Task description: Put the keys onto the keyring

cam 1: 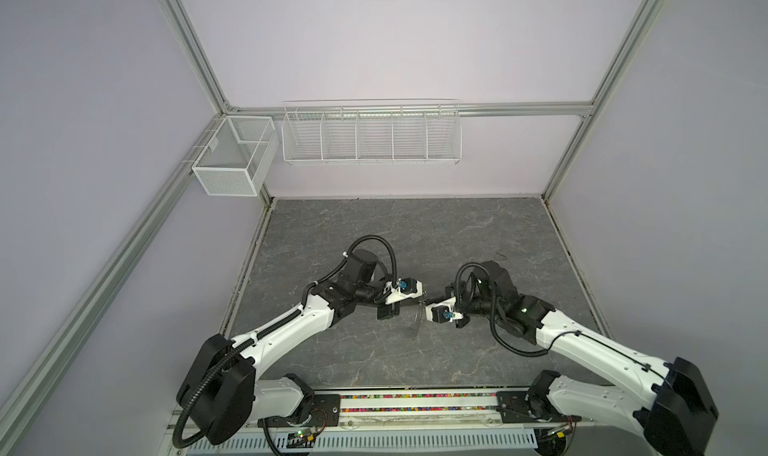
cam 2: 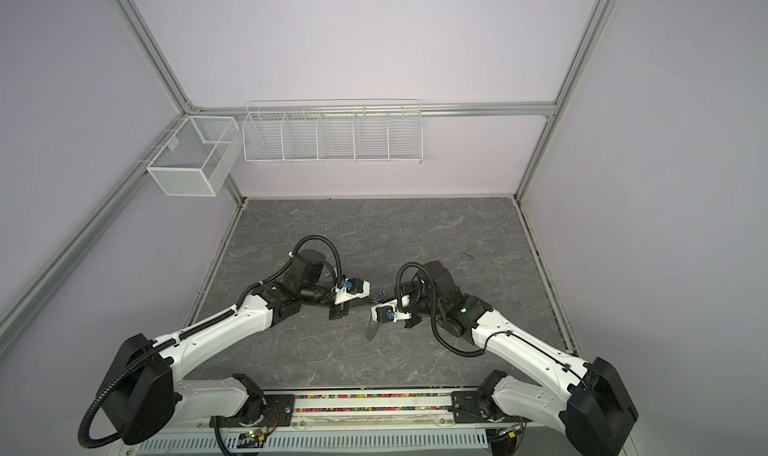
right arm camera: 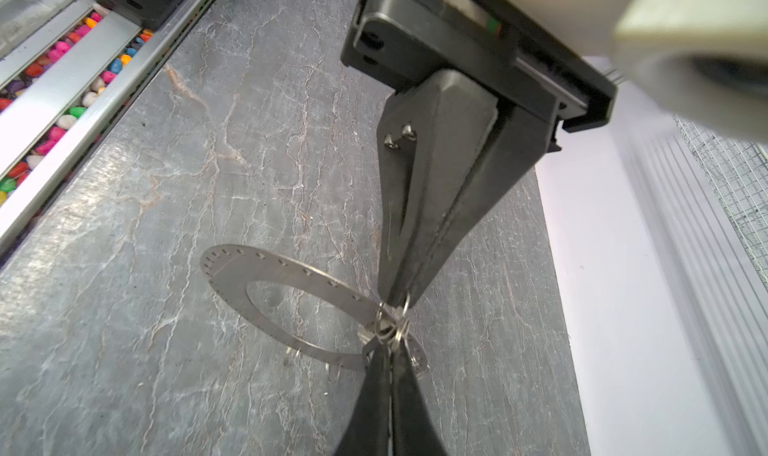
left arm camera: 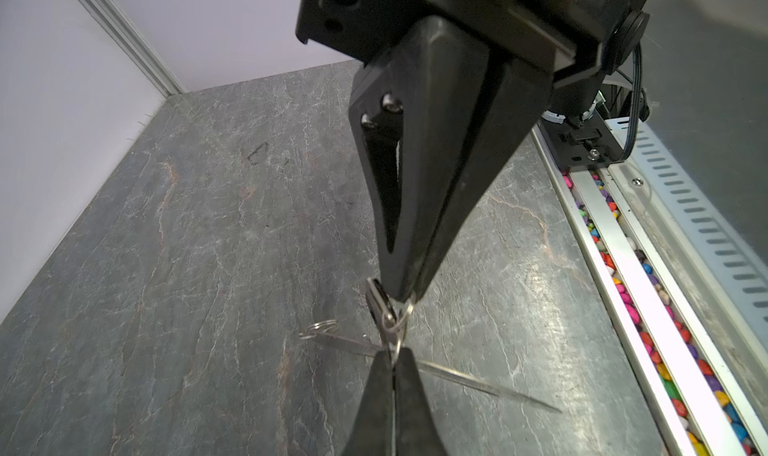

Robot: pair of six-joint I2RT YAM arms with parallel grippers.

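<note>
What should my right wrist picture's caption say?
The left gripper and right gripper, both shut, meet at the keyring rim.

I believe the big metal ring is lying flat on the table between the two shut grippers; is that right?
Not flat: the ring is held up by its rim, tilted, between the shut left gripper and right gripper; the right wrist view shows it.

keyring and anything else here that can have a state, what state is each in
keyring, held up off the table, tilted
small rings, bunched at its rim between the pincer tips
left pincer, shut
right pincer, shut
wire rack, empty
mesh basket, empty
</note>
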